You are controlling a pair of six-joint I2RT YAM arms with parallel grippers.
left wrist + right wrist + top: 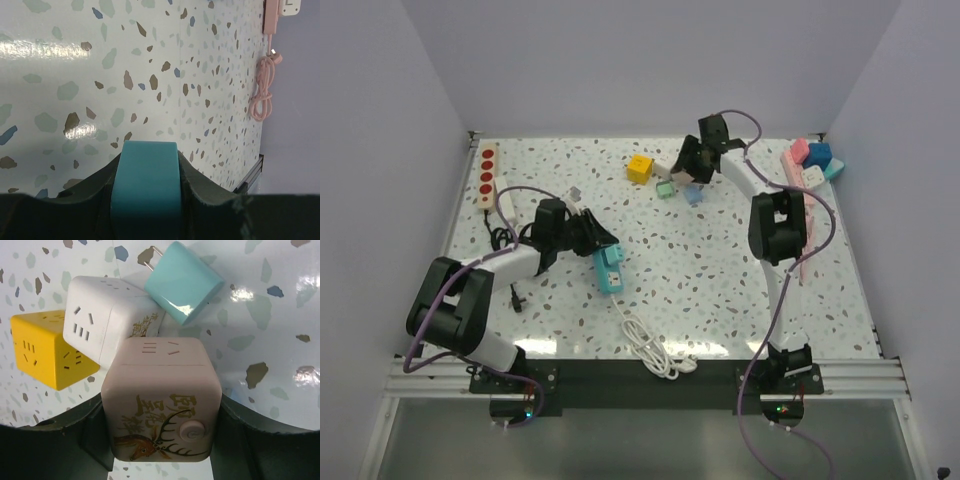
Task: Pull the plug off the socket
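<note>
Closest to me, at the near edge of the speckled worktop (720, 300), a white cable (655, 352) lies in a loose coil between the two arm bases. It runs up to a teal power strip (611, 268) lying flat, left of centre. The left jaws are clenched on the upper end of that strip, with a dark finger pressed to each long side. A small black plug (518, 298) lies just beside the left arm (510, 262).

Further back, the right arm (775, 225) stretches to the far half of the worktop. Its jaws are grasping a pinkish-beige cube socket (162, 400) printed with a deer, squeezed between the two fingers. Touching that cube on its far side is a white cube socket (107, 320), with a yellow cube socket (47, 350) just beside it. The light blue plug (184, 282) rests against the white cube, its two metal prongs bare and pointing away.

At the far left edge lies a cream power strip (487, 175) with red outlets. In the far right corner there is a pink power strip (798, 168) beside some blue cubes (823, 158).
</note>
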